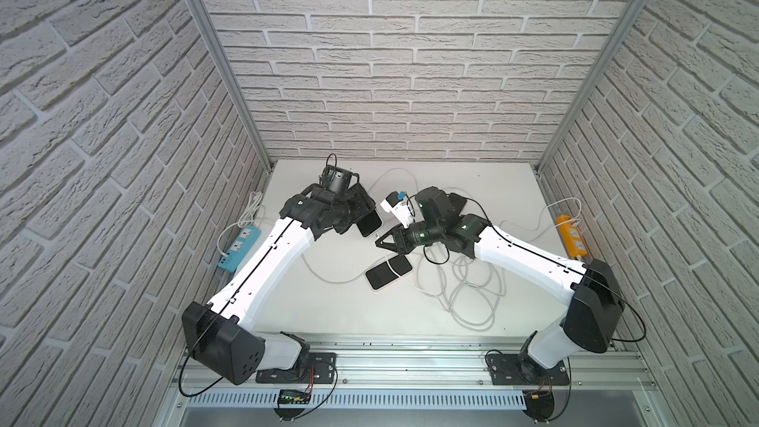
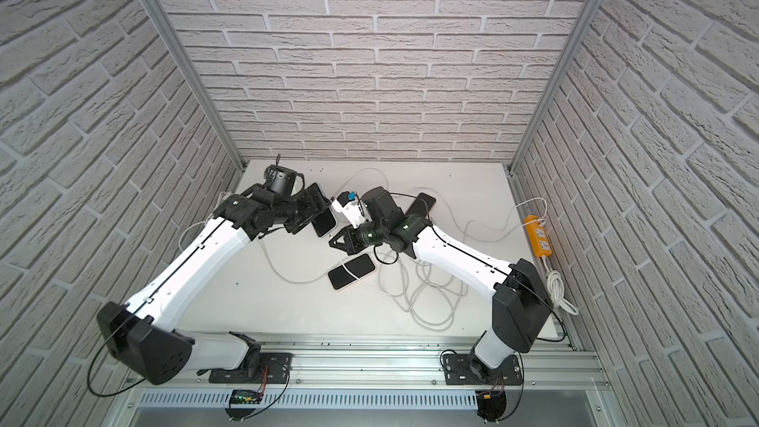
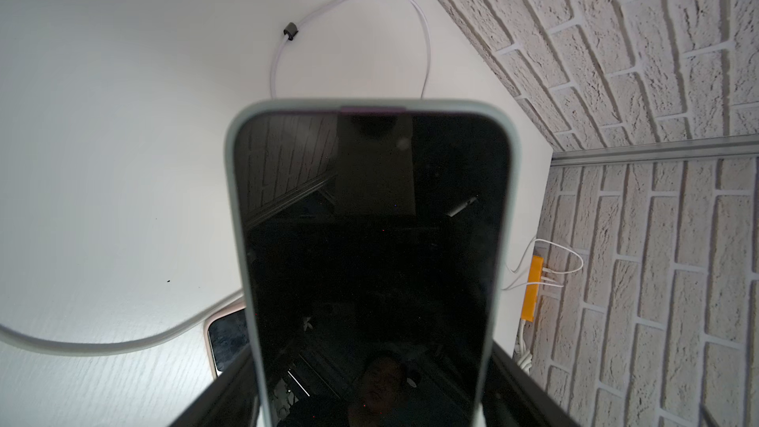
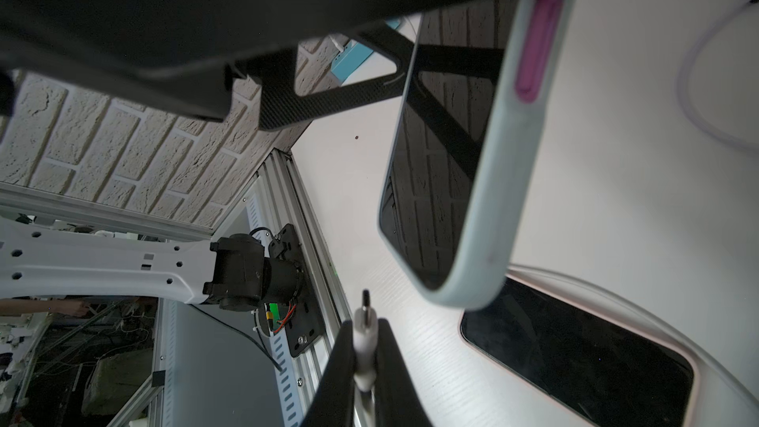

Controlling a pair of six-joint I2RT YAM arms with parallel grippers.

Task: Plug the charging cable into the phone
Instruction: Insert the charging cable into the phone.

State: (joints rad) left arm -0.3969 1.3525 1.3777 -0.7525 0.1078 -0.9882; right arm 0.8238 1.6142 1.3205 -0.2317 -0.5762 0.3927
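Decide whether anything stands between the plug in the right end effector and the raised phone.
Nothing visible does. In the right wrist view the plug, pinched by the right end effector, faces open space near a corner of the phone; only bare table shows behind the gap.

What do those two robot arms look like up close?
The left arm and right arm each have smooth white shells joined by chunky black joints, with a thin black cable running alongside and a small green light near the wrist. The right gripper ends in flat black fingers on a triangular open frame.
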